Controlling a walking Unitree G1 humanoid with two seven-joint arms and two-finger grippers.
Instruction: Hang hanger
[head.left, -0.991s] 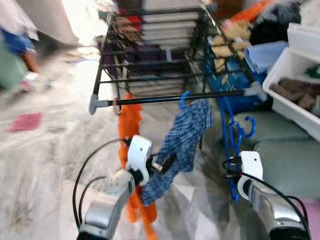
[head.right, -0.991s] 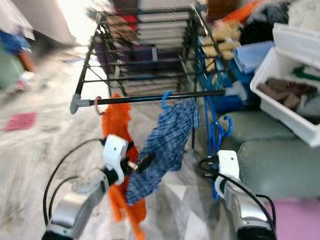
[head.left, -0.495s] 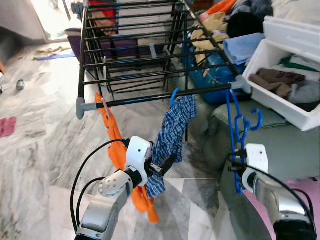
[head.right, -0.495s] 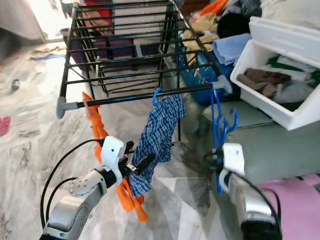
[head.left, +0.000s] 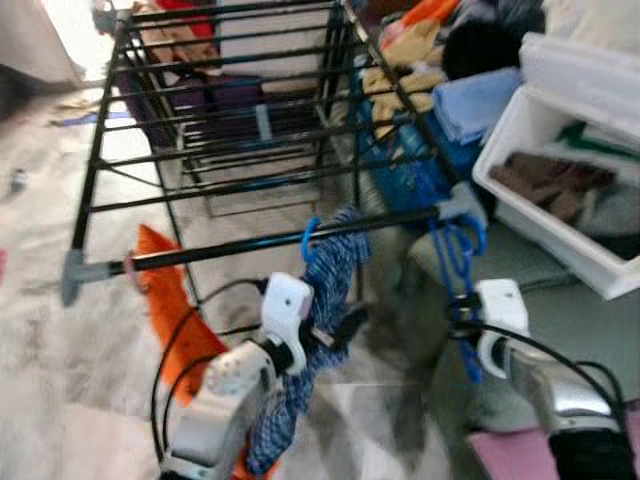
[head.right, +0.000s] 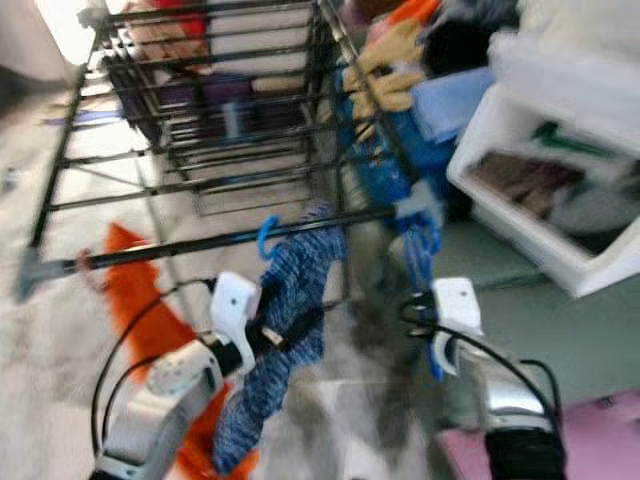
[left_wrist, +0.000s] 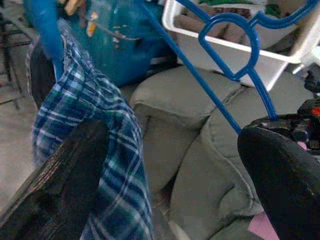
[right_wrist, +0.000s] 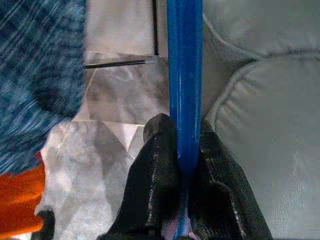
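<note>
A: Where is the blue hanger (right_wrist: 185, 75)?

B: I see my right gripper (right_wrist: 184, 165) clamped on its strut, beside the grey sofa (left_wrist: 200, 150), below the drying rack's (head.left: 230, 130) front bar.

A: And the left gripper (left_wrist: 170, 165)?

B: Fingers spread apart, against the hanging plaid shirt (head.left: 330, 290).

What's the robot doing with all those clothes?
It is hanging laundry on a black drying rack. Its right gripper has its jaws shut on an empty blue hanger near the rack's front rail. Its left gripper, jaws open, is beside a blue checked shirt already hanging there.
</note>
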